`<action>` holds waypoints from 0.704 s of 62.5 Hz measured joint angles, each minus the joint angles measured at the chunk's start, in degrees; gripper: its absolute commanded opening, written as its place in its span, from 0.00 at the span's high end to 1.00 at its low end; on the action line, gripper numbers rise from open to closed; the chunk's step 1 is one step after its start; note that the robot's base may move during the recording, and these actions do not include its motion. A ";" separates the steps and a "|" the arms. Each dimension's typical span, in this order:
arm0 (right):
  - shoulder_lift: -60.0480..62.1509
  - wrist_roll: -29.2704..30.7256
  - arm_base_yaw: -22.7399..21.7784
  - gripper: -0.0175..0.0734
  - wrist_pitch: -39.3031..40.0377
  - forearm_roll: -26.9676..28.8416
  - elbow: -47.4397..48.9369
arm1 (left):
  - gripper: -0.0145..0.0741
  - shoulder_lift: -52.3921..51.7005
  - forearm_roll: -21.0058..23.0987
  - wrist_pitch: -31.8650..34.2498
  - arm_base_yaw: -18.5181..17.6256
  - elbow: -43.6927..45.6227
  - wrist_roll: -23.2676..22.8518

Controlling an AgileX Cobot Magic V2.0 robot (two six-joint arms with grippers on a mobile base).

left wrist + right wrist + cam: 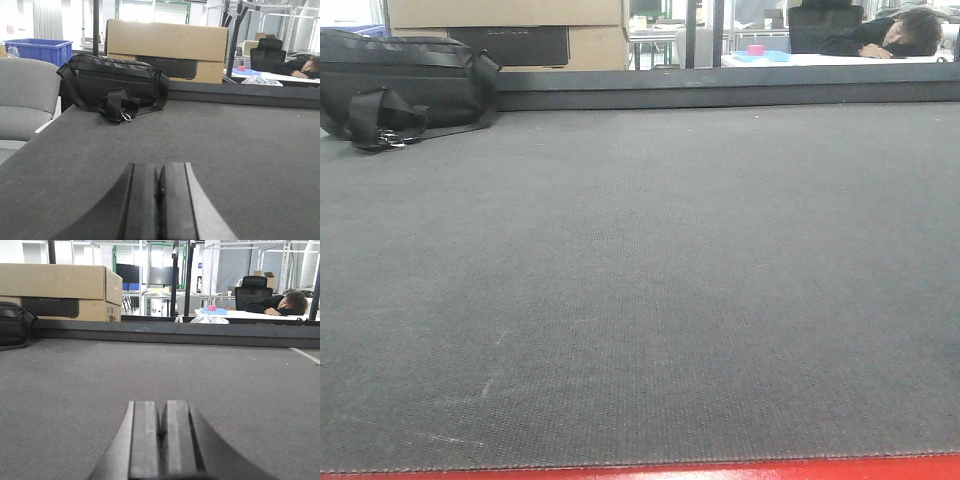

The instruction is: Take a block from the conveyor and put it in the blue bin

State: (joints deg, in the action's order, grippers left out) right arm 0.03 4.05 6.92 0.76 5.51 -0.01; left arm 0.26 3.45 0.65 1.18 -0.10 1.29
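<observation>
Front view: a wide flat dark grey woven conveyor belt [650, 300] is filling the frame, its red edge strip [720, 470] running along the near side. No block is showing anywhere on it. A black fabric shoulder bag [400, 85] is lying at the far left. Neither gripper is appearing here.

Left wrist view: the left gripper [160, 200] is sitting low over the near belt, its two dark fingers [142, 200] pressing together with nothing between them. The bag is lying ahead and left, a brown cardboard box [165, 47] standing behind it. A blue plastic bin [37, 50] is sitting far left, off the belt, beyond a grey padded chair [25, 95]. No block here either.

Right wrist view: the right gripper [161, 435] is likewise pressing its fingers [145, 435] together, empty. The belt ahead is carrying no block.

Judgement: with the block out of sight, its direction from the fingers, its long axis and the nearer arm cannot be told. The bin is lying leftward, so the left arm is looking better placed for the drop
</observation>
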 measured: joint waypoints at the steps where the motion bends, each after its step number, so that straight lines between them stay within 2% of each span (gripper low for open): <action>1: 0.00 0.00 0.00 0.99 0.00 0.00 0.00 | 0.96 0.00 0.00 0.00 0.00 0.00 0.00; 44: 0.00 0.00 0.00 0.99 0.03 0.00 0.00 | 0.96 0.00 0.00 0.00 0.00 0.00 0.00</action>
State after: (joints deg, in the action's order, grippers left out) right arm 0.03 4.05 6.92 0.79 5.51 -0.01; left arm 0.26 3.45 0.65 1.18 -0.10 1.29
